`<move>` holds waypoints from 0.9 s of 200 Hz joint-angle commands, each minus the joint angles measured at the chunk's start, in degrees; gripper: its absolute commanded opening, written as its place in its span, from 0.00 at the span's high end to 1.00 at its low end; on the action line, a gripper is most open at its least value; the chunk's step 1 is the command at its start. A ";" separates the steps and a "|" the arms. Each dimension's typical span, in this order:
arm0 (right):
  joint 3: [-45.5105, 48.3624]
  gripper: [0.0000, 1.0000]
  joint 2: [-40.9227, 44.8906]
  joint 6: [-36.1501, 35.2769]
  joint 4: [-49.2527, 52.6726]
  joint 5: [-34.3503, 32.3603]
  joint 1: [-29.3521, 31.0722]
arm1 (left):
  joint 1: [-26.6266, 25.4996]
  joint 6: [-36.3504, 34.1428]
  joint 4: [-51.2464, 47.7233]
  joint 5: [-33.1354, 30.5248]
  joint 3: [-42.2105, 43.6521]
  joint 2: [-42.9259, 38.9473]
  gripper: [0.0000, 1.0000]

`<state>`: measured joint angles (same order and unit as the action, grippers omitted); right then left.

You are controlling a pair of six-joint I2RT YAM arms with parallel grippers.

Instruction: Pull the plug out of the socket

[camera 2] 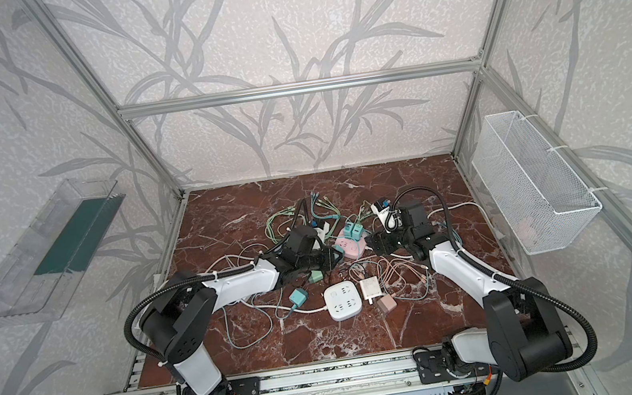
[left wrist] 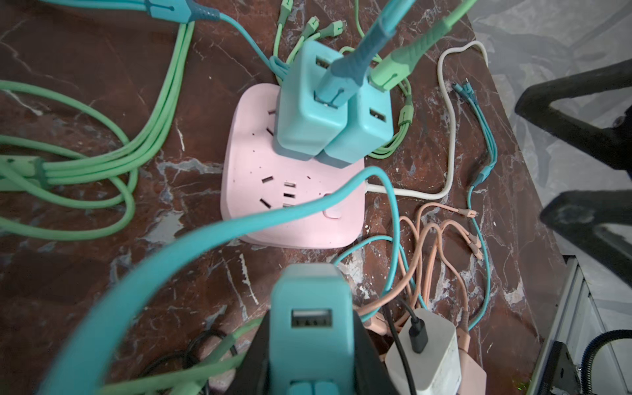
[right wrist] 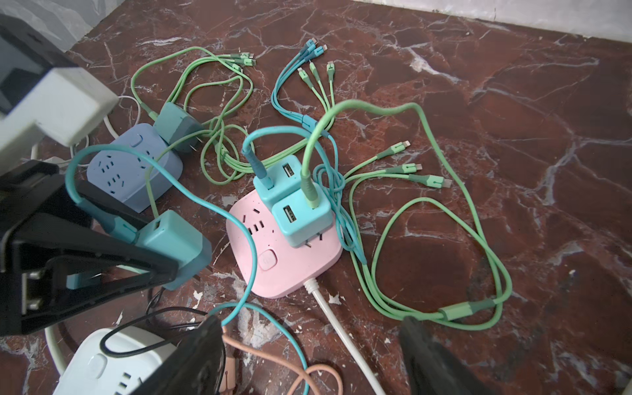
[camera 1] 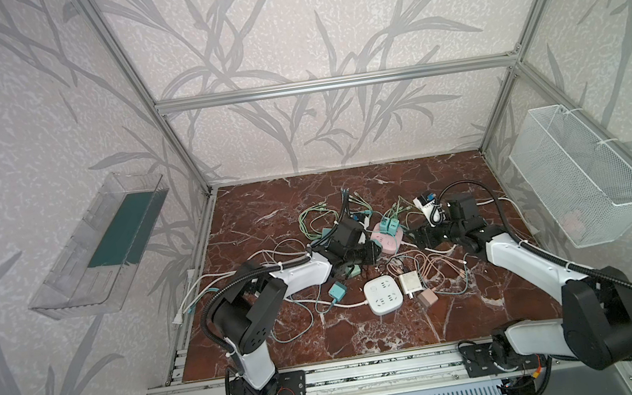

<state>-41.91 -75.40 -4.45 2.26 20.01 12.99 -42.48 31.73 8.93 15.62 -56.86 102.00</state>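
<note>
The pink socket (left wrist: pixel 253 171) lies mid-table, shown in both top views (camera 1: pixel 390 246) (camera 2: pixel 351 249). Two teal plugs (left wrist: pixel 304 126) (left wrist: pixel 359 136) stand in it side by side, one with a blue cable and one with a green cable. My left gripper (left wrist: pixel 313 349) is shut on a third teal plug (left wrist: pixel 311 328), which hangs free of the socket just beside it, its blue cable looping over the pink top. In the right wrist view this held plug (right wrist: pixel 174 242) is clear of the socket. My right gripper (right wrist: pixel 311 359) is open near the socket's white cord (right wrist: pixel 328 314), holding nothing.
Green, blue and peach cables tangle all around the socket. A blue socket strip (right wrist: pixel 133 167) lies to the left of it. A white strip (camera 1: pixel 381 295), a white charger (camera 1: pixel 409 283) and loose plugs (camera 1: pixel 337 291) lie nearer the front. A wire basket (camera 1: pixel 580 178) hangs on the right wall.
</note>
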 commanded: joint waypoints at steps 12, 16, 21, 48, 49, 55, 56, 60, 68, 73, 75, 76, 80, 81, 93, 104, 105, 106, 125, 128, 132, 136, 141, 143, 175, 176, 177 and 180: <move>0.38 0.19 -1.04 -1.26 -1.12 0.11 -0.23 | 0.82 1.76 4.34 4.51 -0.22 1.67 0.88; 0.36 0.19 -1.27 -1.33 -0.98 -0.20 -0.25 | 0.88 1.91 4.42 4.84 -0.27 1.99 0.88; 0.21 0.19 -1.61 -1.52 -0.96 -0.58 -0.25 | 0.91 2.06 4.43 5.30 -0.31 2.22 0.88; -1.09 0.20 -3.67 -3.24 -1.16 -2.36 -0.29 | 0.92 2.72 4.74 6.94 0.91 2.75 0.88; -1.08 0.20 -3.78 -3.31 -1.27 -2.39 -0.27 | 0.91 2.77 4.76 7.00 1.03 2.72 0.88; -1.36 0.20 -4.23 -3.94 -1.66 -2.64 -0.24 | 0.91 2.81 4.78 6.97 1.58 2.60 0.88; -1.43 0.20 -4.32 -4.05 -1.74 -2.67 -0.25 | 0.91 2.86 4.78 6.97 1.62 2.55 0.88; -1.47 0.21 -4.56 -4.67 -2.02 -2.67 -0.25 | 0.91 2.88 4.60 6.91 1.97 2.46 0.88; -1.68 0.21 -5.19 -5.90 -2.75 -2.70 -0.25 | 0.93 2.82 4.36 6.86 2.47 2.42 0.88; -1.68 0.22 -5.56 -6.46 -3.54 -2.84 -0.25 | 0.99 2.73 3.89 6.84 2.68 2.41 0.88; -1.62 0.22 -5.73 -6.58 -3.81 -2.91 -0.25 | 0.99 2.77 3.72 6.81 2.71 2.42 0.88; -1.61 0.22 -5.77 -6.82 -3.92 -2.93 -0.25 | 0.99 2.75 3.64 6.84 2.76 2.42 0.88; -1.64 0.22 -6.12 -7.28 -4.43 -3.11 -0.21 | 0.99 2.65 3.47 6.88 2.81 2.47 0.88; -1.62 0.22 -6.19 -7.35 -4.53 -3.16 -0.23 | 0.99 2.64 3.38 6.88 2.85 2.49 0.88; -1.92 0.22 -7.18 -8.37 -5.33 -3.22 -0.25 | 1.08 2.56 2.77 7.21 2.90 2.63 0.88; -2.57 0.23 -8.25 -9.16 -5.51 -3.09 -0.24 | 1.08 2.62 2.34 7.18 2.90 2.90 0.88; -2.61 0.23 -8.35 -9.17 -5.51 -3.07 -0.24 | 1.08 2.67 2.33 7.21 2.90 2.92 0.88; -2.67 0.23 -8.40 -9.26 -5.47 -3.06 -0.25 | 1.08 2.66 2.28 7.18 2.90 2.93 0.88; -3.89 0.25 -9.82 -10.01 -5.58 -1.88 -0.25 | 1.34 2.65 0.70 7.56 2.49 3.43 0.88; -4.01 0.25 -10.03 -10.03 -5.72 -1.76 -0.25 | 1.42 2.64 0.43 7.71 2.42 3.47 0.88; -4.14 0.25 -10.26 -10.01 -5.94 -1.56 -0.25 | 1.43 2.61 0.13 7.84 2.21 3.65 0.88; -4.27 0.25 -10.44 -10.00 -6.22 -1.43 -0.27 | 1.50 2.62 -0.07 7.89 2.19 3.73 0.87; -4.38 0.25 -10.70 -10.02 -6.62 -1.14 -0.25 | 1.51 2.74 -0.17 8.02 2.11 3.89 0.87; -4.49 0.25 -10.77 -10.05 -6.65 -1.01 -0.25 | 1.58 2.82 -0.26 8.05 2.11 3.93 0.86; -6.32 0.26 -12.94 -10.87 -7.24 2.09 -0.24 | 1.96 3.43 -1.85 7.94 1.16 5.13 0.80; -6.42 0.25 -13.02 -10.95 -7.17 2.20 -0.24 | 1.96 3.43 -1.87 7.90 1.11 5.14 0.80; -6.51 0.25 -13.07 -10.98 -7.13 2.26 -0.25 | 1.96 3.48 -1.93 7.87 1.03 5.14 0.79; -6.81 0.26 -13.43 -11.21 -6.96 2.59 -0.24 | 2.04 3.51 -2.04 7.79 1.02 5.14 0.78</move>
<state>-45.65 -87.05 -13.85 -3.27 19.33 12.99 -40.99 34.63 9.80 23.27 -54.54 105.82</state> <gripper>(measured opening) 0.747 0.264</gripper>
